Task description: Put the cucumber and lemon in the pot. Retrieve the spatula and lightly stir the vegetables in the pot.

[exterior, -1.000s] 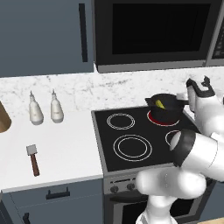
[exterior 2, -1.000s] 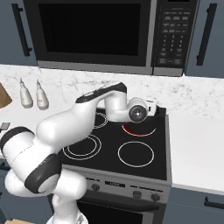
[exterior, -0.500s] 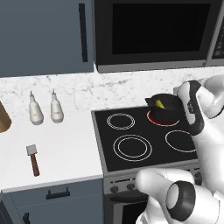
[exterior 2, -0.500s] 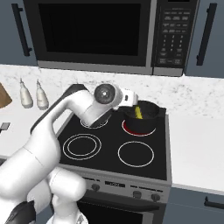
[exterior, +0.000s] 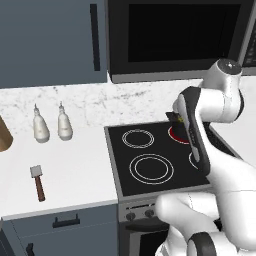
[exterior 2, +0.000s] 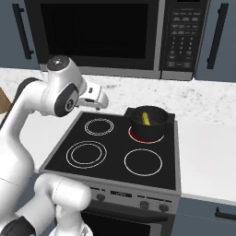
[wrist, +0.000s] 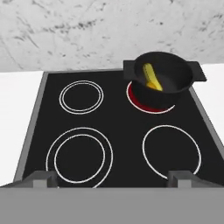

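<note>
Stove [exterior 2: 115,161] sitting black under microwave [exterior 2: 97,34], pot [wrist: 162,78] resting on red back-right burner, cucumber [wrist: 150,75] and lemon [wrist: 154,86] lying inside, spatula [exterior: 37,181] lying on white counter [exterior: 75,175], gripper [wrist: 111,177] hovering spread wide, pinching nothing.

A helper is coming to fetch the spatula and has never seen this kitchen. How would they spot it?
Start at the stove and look at the white counter to its left. The spatula lies flat near the front edge, in front of two white bottles. Unlike those upright bottles, it has a reddish-brown handle and a grey square head.
</note>
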{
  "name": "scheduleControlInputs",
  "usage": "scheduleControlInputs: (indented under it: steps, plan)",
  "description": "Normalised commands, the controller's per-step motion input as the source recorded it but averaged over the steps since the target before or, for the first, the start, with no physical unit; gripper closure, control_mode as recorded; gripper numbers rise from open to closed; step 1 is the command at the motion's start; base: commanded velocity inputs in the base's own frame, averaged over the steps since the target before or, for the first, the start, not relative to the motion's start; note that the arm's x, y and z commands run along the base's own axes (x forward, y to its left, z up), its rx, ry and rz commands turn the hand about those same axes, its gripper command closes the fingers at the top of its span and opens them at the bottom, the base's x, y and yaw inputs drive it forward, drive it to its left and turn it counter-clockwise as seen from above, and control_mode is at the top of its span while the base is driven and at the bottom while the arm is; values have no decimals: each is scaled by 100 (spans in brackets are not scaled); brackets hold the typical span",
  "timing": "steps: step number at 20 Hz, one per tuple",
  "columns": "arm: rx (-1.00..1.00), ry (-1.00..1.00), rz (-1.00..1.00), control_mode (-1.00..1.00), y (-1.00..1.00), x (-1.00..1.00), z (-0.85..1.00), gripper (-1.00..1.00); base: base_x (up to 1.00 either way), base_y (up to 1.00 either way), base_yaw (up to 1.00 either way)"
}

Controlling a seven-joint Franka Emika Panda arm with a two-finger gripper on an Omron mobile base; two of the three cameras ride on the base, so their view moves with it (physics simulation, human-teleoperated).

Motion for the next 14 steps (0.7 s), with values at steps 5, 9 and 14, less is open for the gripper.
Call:
scheduleControlInputs:
  steps: [5, 9, 14]
  plan:
    - [0, 29, 0, -100, 100, -49, -12, -100, 0, 0, 0]
    - [-9, 10, 0, -100, 100, -47, -24, -100, 0, 0, 0]
    - [-13, 1, 12, -100, 97, -50, -25, -100, 0, 0, 0]
